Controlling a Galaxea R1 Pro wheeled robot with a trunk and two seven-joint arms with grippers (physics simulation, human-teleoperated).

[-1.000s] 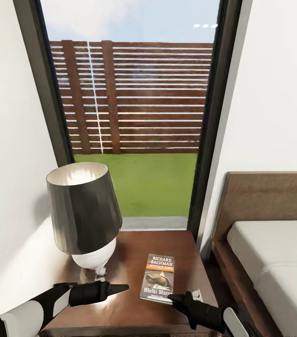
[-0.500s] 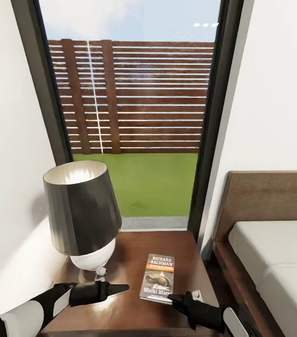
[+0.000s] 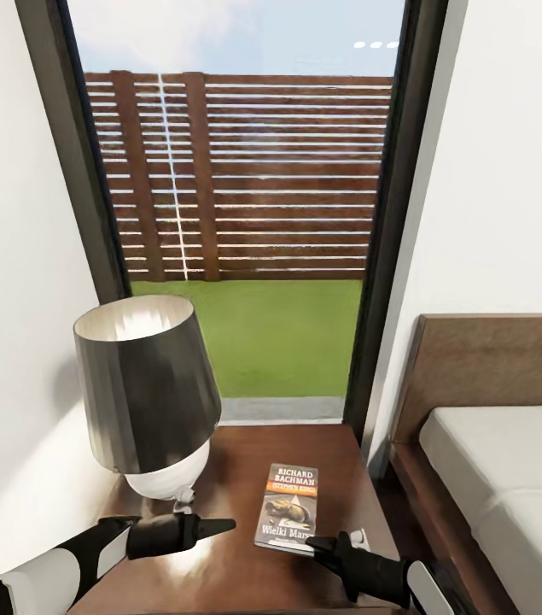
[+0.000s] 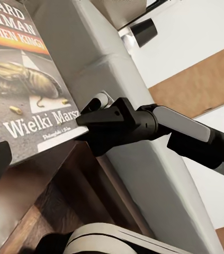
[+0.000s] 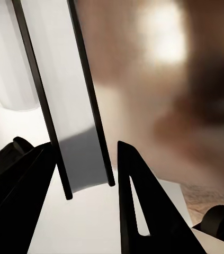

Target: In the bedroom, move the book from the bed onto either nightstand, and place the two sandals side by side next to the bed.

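Observation:
The book (image 3: 289, 504), a dark paperback with an orange band, is over the dark wooden nightstand (image 3: 236, 453), right of the lamp. My right gripper (image 3: 317, 543) is shut on its near right corner. The left wrist view shows the book (image 4: 21, 79) slightly above the wood with the right gripper (image 4: 88, 114) at its edge. The right wrist view has the book's thin edge (image 5: 69, 79) between the fingers of the right gripper (image 5: 74, 153). My left gripper (image 3: 226, 524) hovers open over the nightstand, left of the book. The bed (image 3: 509, 478) is at the right. The sandals are out of view.
A table lamp (image 3: 147, 393) with a dark shade and white base takes up the nightstand's left half. Behind it a tall window (image 3: 245, 213) looks onto lawn and a wooden fence. White walls close in on both sides, and the bed's headboard (image 3: 492, 359) rises at the right.
The view has shifted a little: the lamp drifts left and the nightstand's front edge slips below the picture. Both grippers and the book keep their places in the picture.

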